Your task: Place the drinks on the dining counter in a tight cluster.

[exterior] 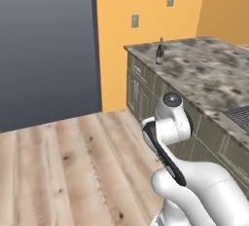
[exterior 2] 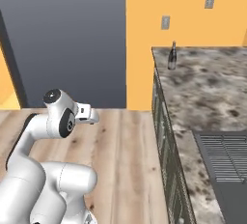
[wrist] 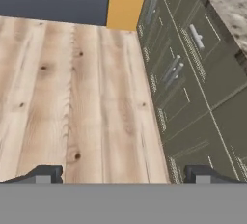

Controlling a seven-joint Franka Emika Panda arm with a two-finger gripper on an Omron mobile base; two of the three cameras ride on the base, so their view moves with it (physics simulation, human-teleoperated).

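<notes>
Far back on the marbled surface [exterior: 214, 69], near its corner, stands the wine bottle [exterior: 159, 52]. Pincer [wrist: 123, 175] spread wide, empty, aimed at the floor [wrist: 72, 97]. Risk: a tall bottle tips if a finger clips its neck on approach.

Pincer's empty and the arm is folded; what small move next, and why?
Probably drive the base toward the far corner of the marbled counter: the dark wine bottle with pale label stands there, beyond the folded arm, while the open pincer faces the wooden floor.
</notes>
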